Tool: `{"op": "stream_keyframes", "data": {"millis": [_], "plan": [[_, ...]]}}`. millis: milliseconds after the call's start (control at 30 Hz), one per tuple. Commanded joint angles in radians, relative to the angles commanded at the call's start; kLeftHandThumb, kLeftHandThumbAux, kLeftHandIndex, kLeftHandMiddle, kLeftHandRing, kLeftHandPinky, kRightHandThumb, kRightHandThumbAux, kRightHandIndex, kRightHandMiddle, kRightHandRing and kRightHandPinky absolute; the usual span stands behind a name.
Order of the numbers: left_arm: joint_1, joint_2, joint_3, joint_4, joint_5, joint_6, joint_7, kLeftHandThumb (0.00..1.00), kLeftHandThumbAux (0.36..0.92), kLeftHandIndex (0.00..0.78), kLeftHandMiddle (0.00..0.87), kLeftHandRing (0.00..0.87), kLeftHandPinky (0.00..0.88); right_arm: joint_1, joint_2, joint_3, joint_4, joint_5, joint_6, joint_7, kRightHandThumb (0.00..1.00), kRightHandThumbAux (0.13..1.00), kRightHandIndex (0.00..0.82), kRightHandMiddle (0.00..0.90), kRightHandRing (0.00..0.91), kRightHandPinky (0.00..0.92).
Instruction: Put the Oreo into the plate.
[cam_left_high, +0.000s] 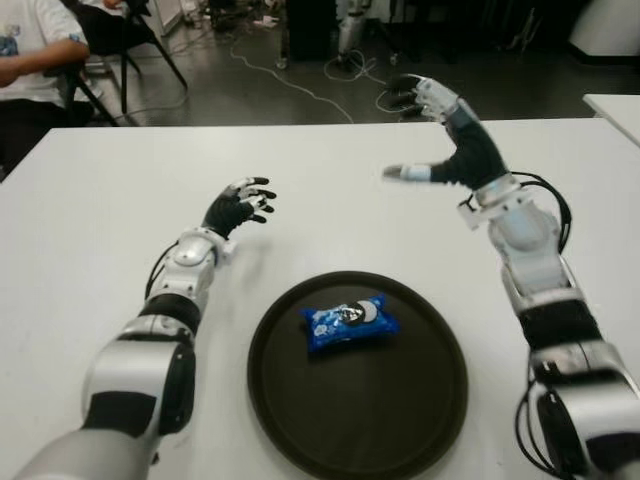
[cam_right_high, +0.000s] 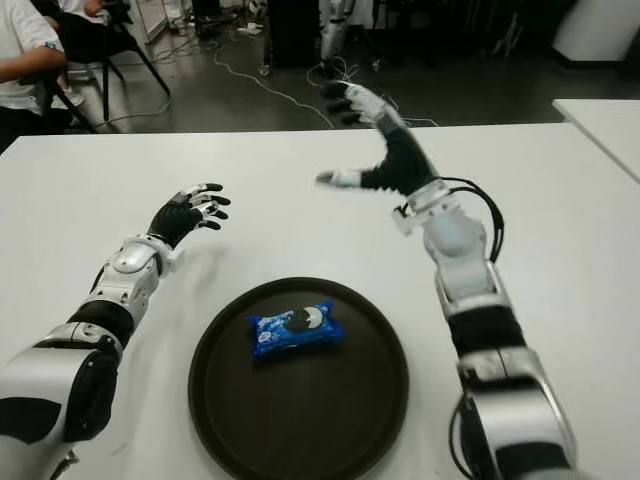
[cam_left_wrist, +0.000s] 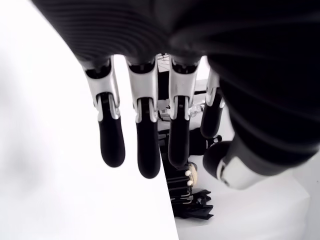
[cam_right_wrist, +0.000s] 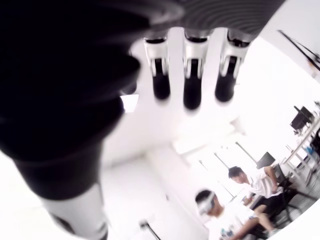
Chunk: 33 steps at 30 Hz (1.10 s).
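Blue wrapper: the Oreo pack (cam_left_high: 349, 321), blue with a dark biscuit printed on it, lies inside the plate, a little toward 11 o'clock of its middle; we see no hand touching it.
Plate: we note a round, dark brown plate (cam_left_high: 420, 420) with a low rim, sitting on the table at the near centre, between our two forearms.
Table: white top (cam_left_high: 100, 220), bare around the plate; a second white table edge shows at 2 o'clock.
Left hand: our left hand (cam_left_high: 238, 207) shows at 10 o'clock of the plate, well apart from it, low over the table; whether it touches the surface we cannot tell. Its fingers (cam_left_wrist: 111, 131) are extended side by side, slightly relaxed, holding nothing.
Right hand: our right hand (cam_left_high: 440, 135) is raised at 1 o'clock of the plate, well apart from the Oreo. Its fingers (cam_right_wrist: 192, 80) are stretched out and the thumb points away toward 9 o'clock; the span is wide and empty.
Surroundings: a seated person (cam_left_high: 30, 50) in a white shirt at 10 o'clock beyond the table, with a dark chair (cam_left_high: 120, 40) and cables (cam_left_high: 290, 80) on the floor.
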<state>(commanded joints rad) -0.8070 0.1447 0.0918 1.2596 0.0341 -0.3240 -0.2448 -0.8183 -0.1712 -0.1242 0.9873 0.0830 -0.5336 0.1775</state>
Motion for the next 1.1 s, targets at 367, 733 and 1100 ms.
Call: {"op": "stream_keyframes", "data": {"millis": [367, 733, 1100], "plan": [[-0.002, 0.010, 0.007, 0.003, -0.004, 0.005, 0.007, 0.524, 0.635, 0.220, 0.334, 0.383, 0.418, -0.083, -0.002, -0.131, 0.263, 0.082, 0.234, -0.104, 0.064, 0.844, 0.323, 0.484, 0.535, 0.605], [-0.012, 0.002, 0.018, -0.004, -0.014, 0.017, 0.026, 0.510, 0.640, 0.208, 0.317, 0.365, 0.407, -0.104, -0.078, -0.173, 0.321, 0.070, 0.336, -0.106, 0.010, 0.869, 0.343, 0.499, 0.543, 0.583], [-0.096, 0.008, 0.060, -0.017, -0.056, 0.079, 0.016, 0.530, 0.660, 0.185, 0.293, 0.356, 0.421, -0.150, -0.138, -0.176, 0.338, 0.040, 0.425, -0.053, 0.085, 0.888, 0.318, 0.471, 0.509, 0.525]]}}
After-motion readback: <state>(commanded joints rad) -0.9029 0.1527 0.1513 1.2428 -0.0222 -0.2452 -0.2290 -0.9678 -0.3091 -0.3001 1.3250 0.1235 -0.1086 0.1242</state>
